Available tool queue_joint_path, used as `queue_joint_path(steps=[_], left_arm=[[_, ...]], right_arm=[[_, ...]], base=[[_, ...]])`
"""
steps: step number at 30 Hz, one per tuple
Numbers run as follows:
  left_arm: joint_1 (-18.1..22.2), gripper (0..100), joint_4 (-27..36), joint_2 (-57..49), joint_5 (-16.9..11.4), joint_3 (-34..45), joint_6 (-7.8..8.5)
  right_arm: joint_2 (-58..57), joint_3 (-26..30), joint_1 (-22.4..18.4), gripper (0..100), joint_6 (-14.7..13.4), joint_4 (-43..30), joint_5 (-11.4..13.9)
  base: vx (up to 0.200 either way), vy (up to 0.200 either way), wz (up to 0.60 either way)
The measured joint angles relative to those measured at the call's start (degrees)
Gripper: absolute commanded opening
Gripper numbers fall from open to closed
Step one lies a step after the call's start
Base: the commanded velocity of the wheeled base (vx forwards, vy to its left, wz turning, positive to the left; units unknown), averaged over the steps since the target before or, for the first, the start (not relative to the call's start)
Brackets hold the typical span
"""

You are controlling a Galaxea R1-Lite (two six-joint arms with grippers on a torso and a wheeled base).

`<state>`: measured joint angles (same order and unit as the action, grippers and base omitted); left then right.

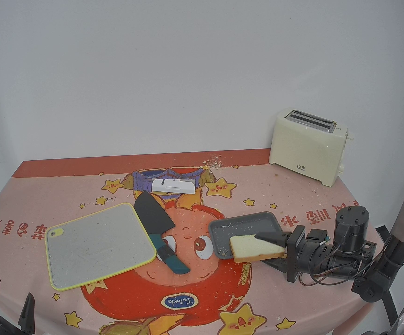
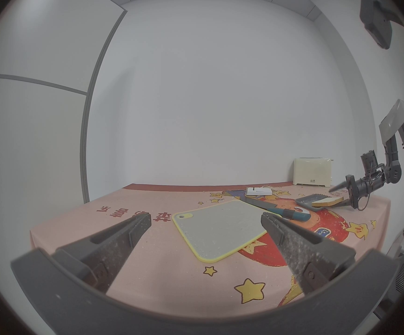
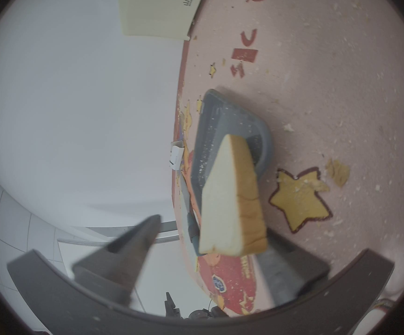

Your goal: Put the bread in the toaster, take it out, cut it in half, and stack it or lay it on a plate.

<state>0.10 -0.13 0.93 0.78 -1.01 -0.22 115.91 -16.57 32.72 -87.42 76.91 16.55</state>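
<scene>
right claw [image 1: 266, 248] spread, straddling bread [image 3: 232, 196] on tray [image 1: 237, 231] edge, likely pre-pinch for toaster [image 1: 306, 145] | left claw [image 2: 205, 217] released, idle over counter [image 1: 299, 196]

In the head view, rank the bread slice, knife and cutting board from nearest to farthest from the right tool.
1. bread slice, right at the right tool.
2. knife, mid-table.
3. cutting board, on the table's left.
</scene>
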Motion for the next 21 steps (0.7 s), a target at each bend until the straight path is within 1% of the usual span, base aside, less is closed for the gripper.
queue_joint_path(steps=[14, 21], left_arm=[[0.0, 100, 0.0, 0.0, 0.0, 0.0, -0.02], [0.0, 100, 0.0, 0.0, 0.0, 0.0, -0.02]], right_arm=[[1.6, 0.1, 0.0, 0, -0.1, 0.5, 0.0], [-0.5, 0.3, 0.1, 0, -0.4, -1.3, 0.1]], base=[[0.000, 0.000, 0.00], [0.000, 0.000, 0.00]])
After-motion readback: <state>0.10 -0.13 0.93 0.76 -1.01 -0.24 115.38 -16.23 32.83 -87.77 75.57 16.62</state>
